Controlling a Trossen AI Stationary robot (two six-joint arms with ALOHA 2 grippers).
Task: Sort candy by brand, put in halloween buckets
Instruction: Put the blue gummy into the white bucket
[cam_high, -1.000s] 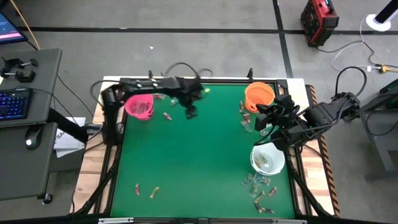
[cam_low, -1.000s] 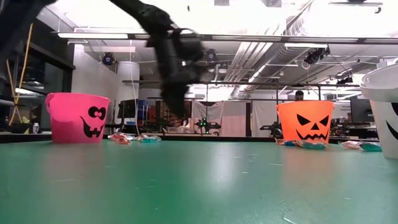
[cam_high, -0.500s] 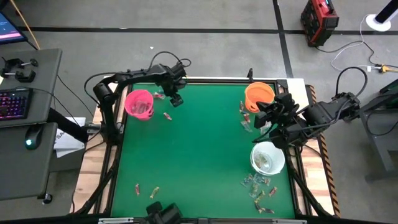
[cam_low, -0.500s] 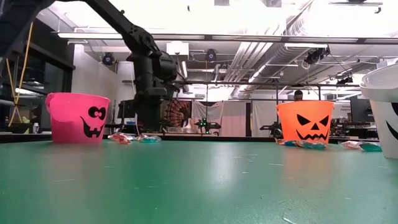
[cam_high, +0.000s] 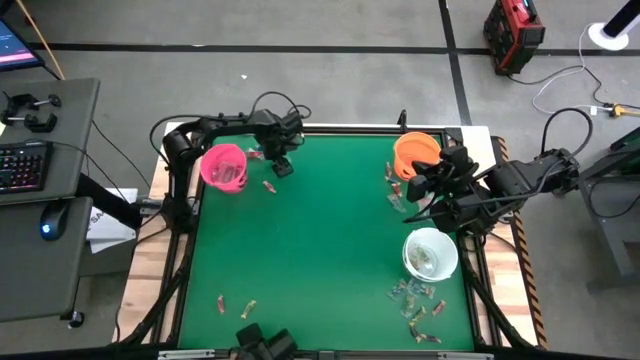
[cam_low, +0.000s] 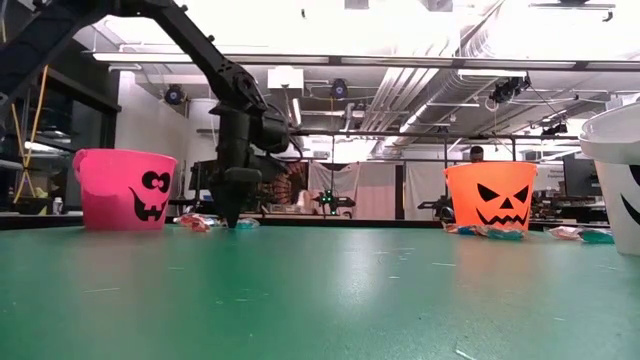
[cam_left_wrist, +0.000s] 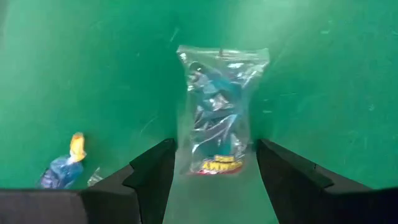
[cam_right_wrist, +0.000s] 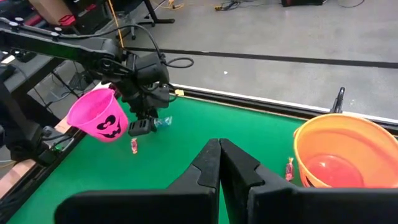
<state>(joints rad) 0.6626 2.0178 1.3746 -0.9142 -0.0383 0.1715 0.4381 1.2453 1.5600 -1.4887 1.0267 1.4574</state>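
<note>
A clear plastic candy packet with blue contents (cam_left_wrist: 219, 112) lies flat on the green table, near the upright bright pink plastic bucket (cam_high: 224, 167); orange (cam_high: 417, 155) and white (cam_high: 431, 254) buckets stand opposite.

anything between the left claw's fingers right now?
Yes: in the left wrist view a clear packet lies on the green table between the open left claw's fingers, not yet gripped.

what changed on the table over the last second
The left gripper swung from mid-table back toward the pink bucket and came down, open, straddling a clear candy packet on the mat; nothing gripped yet. The right gripper stayed shut near the orange bucket; buckets and loose candy unmoved.
</note>
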